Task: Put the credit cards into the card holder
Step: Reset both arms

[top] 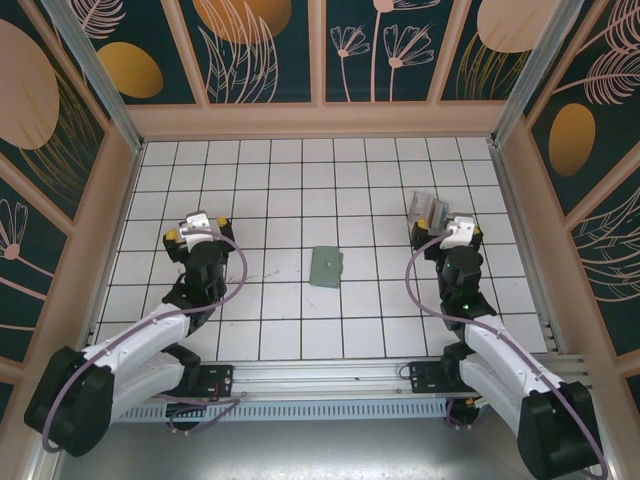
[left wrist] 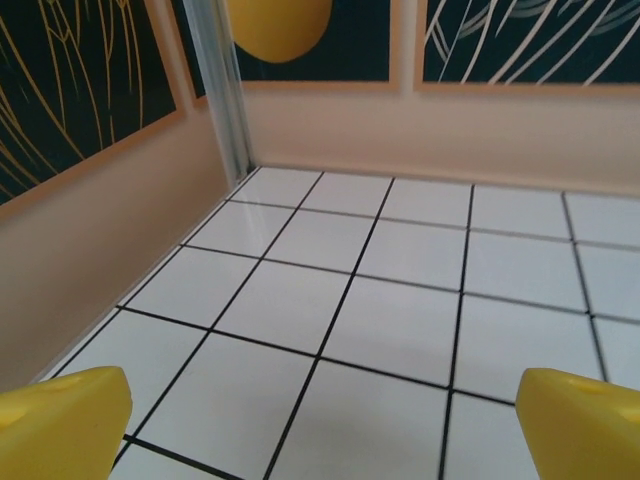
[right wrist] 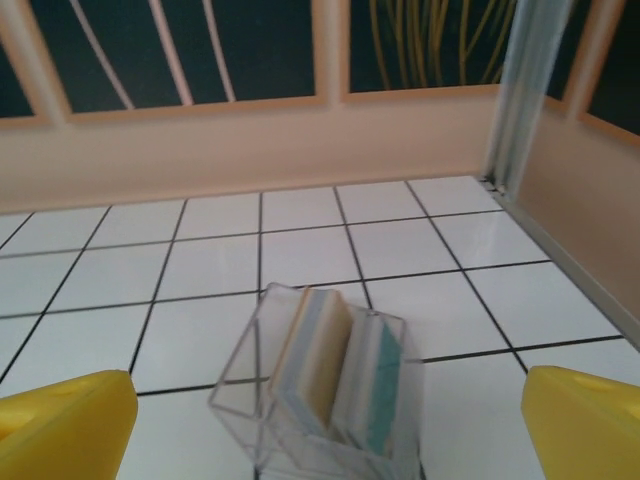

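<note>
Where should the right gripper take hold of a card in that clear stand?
By its upper edge, coming down from above: the cards stand on edge, leaning, inside the clear stand, whose walls appear to box in their sides.

You are looking at a white-tiled tabletop [top: 300, 320] with dark grout lines, boxed in on 3 sides by walls [top: 260, 50] of dark teal panels printed with peach and gold leaves, with aluminium posts [top: 95, 75] at the 2 far corners.

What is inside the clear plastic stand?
The clear plastic stand holds thin cards on edge: cream, tan and teal. Their faces cover one another, hiding the count.
</note>
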`<state>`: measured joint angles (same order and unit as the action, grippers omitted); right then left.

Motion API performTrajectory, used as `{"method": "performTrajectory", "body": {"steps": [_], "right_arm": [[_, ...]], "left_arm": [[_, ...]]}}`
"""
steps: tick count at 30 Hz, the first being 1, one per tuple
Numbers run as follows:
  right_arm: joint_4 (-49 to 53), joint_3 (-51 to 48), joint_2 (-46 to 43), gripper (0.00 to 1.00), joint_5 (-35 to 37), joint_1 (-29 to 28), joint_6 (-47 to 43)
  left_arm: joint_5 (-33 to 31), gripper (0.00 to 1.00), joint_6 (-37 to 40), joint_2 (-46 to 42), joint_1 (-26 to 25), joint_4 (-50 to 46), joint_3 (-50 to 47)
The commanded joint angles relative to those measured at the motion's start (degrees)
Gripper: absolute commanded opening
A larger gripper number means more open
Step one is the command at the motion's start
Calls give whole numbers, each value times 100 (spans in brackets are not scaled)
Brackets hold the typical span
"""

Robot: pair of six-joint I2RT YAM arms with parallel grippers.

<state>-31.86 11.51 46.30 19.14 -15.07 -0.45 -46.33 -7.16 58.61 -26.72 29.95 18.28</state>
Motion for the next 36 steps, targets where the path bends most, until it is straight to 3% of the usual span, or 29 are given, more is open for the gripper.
{"method": "performTrajectory", "body": {"steps": [1, 4, 7, 9, 11, 17, 22, 26, 29, 31, 32, 36], "right_arm": [[-1159, -370, 334, 99, 27, 118, 192], [-1836, -591, 792, 99, 141, 273, -64], [-2754, -888, 1247, 99, -380, 704, 53], [-3224, -964, 1558, 99, -668, 904, 26], [-3751, -1001, 1962, 99, -739, 1002, -11], [-4488, -624, 3087, 99, -1361, 1433, 76], [-5345, -471, 4245, 99, -1718, 1660, 185], [-4265, -10, 4135, 99, -1972, 1630, 49], [-4061, 151, 4192, 99, -1852, 1624, 125], [-4031, 153, 4192, 99, -1852, 1657, 137], [-3972, 171, 4181, 99, -1852, 1646, 141], [-3969, 182, 4183, 99, -1853, 1655, 141]], "left_arm": [[295, 99, 95, 313, 436, 321, -6], [763, 99, -37, 652, 885, 509, 25], [1225, 99, -9, 1060, 1239, 1517, -256], [2094, 99, 2, 1442, 1592, 2621, -509], [2509, 99, 176, 1755, 1658, 2379, -183], [2865, 99, 47, 2122, 1966, 2314, 108], [2593, 99, 530, 2108, 2002, 3705, -438], [2872, 99, 633, 2525, 2052, 3991, -395], [2931, 99, 465, 2599, 2187, 3955, -342], [3360, 99, 260, 2717, 2451, 4077, -431], [3532, 99, 210, 2957, 2560, 4610, -538], [3789, 99, 304, 2851, 2567, 4343, -496]]}}
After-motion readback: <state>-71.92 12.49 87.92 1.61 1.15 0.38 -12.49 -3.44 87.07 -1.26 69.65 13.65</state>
